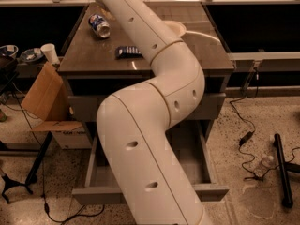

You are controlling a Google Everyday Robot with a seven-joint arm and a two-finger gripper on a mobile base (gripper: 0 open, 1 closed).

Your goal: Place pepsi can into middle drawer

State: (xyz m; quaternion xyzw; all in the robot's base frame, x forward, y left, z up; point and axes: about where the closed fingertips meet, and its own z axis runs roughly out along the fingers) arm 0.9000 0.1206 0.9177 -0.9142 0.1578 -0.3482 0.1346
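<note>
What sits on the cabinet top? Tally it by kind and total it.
Pepsi can: 1
Dark-blue snack packet: 1
Cream bowl, partly behind the arm: 1
Total: 3
Gripper: not in view; it is hidden behind the arm.

The arm (154, 125) is cut off by the top edge at 11 o'clock, and the gripper lies behind the arm, unseen. The arm's bulk covers most of the middle drawer (93, 196) tray from centre down to 6 o'clock, the right end of the dark-blue snack packet (125, 52), and the left part of a pale dish (177, 28) — perhaps a bowl. The pepsi can (99, 25) markings are too blurred to read.
</note>
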